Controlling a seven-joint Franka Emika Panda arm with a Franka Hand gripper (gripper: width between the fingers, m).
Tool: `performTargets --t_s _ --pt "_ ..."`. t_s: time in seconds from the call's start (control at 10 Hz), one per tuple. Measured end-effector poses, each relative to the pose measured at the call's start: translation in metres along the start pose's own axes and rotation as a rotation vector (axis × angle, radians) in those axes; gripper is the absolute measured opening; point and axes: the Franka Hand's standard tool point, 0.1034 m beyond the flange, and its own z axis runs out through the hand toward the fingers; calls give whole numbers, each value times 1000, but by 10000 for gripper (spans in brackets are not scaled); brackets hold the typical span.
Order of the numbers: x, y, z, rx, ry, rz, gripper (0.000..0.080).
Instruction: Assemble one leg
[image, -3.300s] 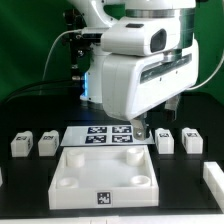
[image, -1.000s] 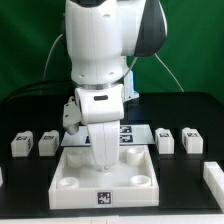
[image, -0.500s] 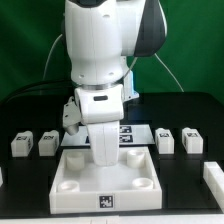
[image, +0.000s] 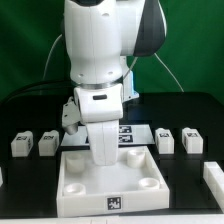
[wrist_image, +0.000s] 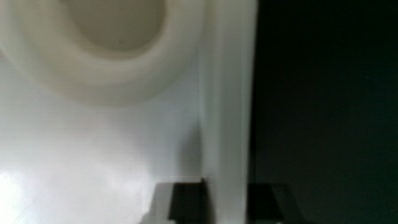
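Panel (image: 80, 200) has turned slightly, its near side swinging to the exterior view's right since half a second ago. Gripper (image: 103, 160) clamps the panel's back rim, fingers (wrist_image: 187, 200) on either side of it. Legs (image: 46, 143) stand on the table (image: 20, 115) flanking the panel, none held.

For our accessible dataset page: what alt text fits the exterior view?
A white robot arm reaches down onto the far edge of a flat white square panel with round corner sockets; small white tagged legs sit on the black table, on both sides.
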Motion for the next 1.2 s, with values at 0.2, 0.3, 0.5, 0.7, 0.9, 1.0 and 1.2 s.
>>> performTargets --t_s 0.2,0.3,0.5,0.7,0.9,1.0,1.2 --pt "0 0 0 0 0 0 74" --pt "0 0 0 0 0 0 74" --pt "1 1 0 -1 0 2 74" --pt "20 19 -3 -20 9 31 74" --pt "48 44 -6 -40 27 69 74" --pt "65 54 -5 -49 38 77 74" --pt "87 59 -4 -53 49 91 74"
